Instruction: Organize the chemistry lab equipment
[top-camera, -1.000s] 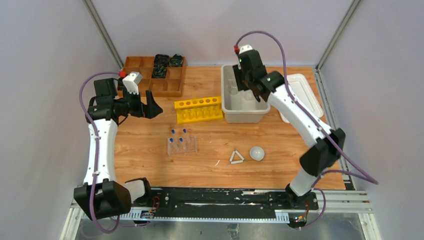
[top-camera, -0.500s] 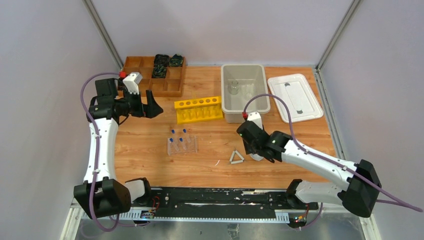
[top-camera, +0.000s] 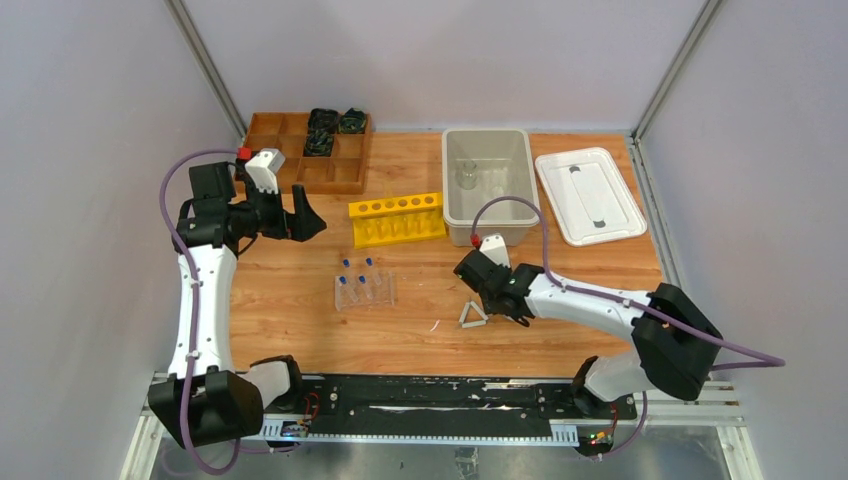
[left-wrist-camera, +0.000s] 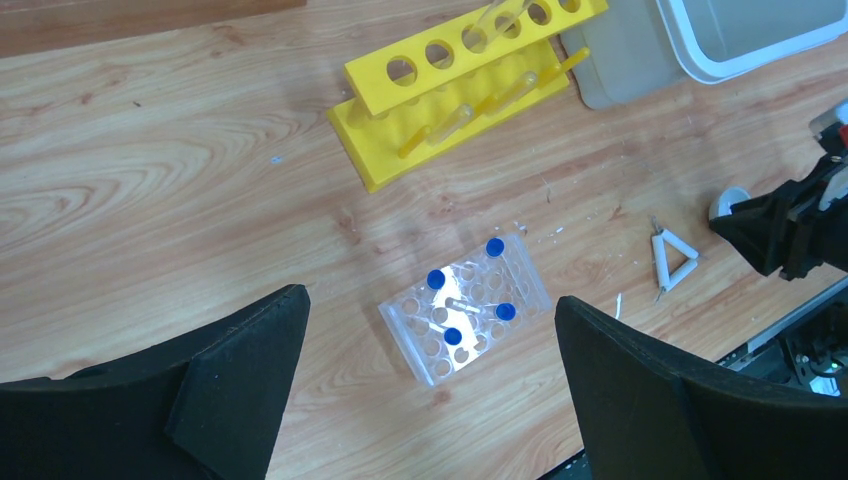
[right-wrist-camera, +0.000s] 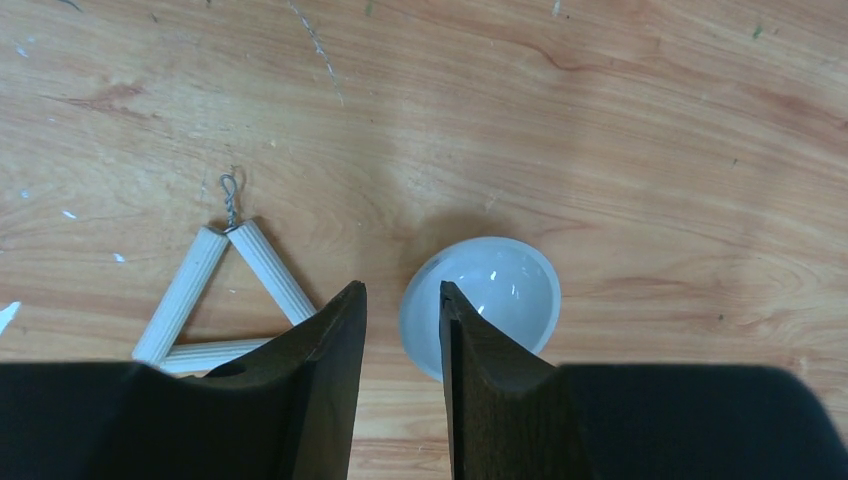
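- A second ago your right arm was reaching into the bin (top-camera: 449, 180) at the back; now it is low over the front of the worktop (top-camera: 280, 320), and a beaker (top-camera: 467, 178) stands in the bin
- That reads as one item put away and the next pick begun
- Your right gripper (right-wrist-camera: 402, 290) is narrow and has been closing: one finger sits outside the left rim of the dish (right-wrist-camera: 500, 290), the other over its bowl, so the rim lies in the gap
- You cannot tell yet whether the fingers press on the rim; the dish looks to be resting on the wood
- The triangle (right-wrist-camera: 268, 268) lies just beside the outer finger, apart from the dish, so watch that you do not nudge it
- Your left gripper (left-wrist-camera: 430, 297) has not moved; it hangs wide and empty above the rack (left-wrist-camera: 470, 315)
- The rack stands mid-worktop with four blue-capped tubes (left-wrist-camera: 435, 279) in it, untouched
- By this view the dish, triangle, rack and tubes are still to be sorted, so the task is roughly at an early-to-middle stage
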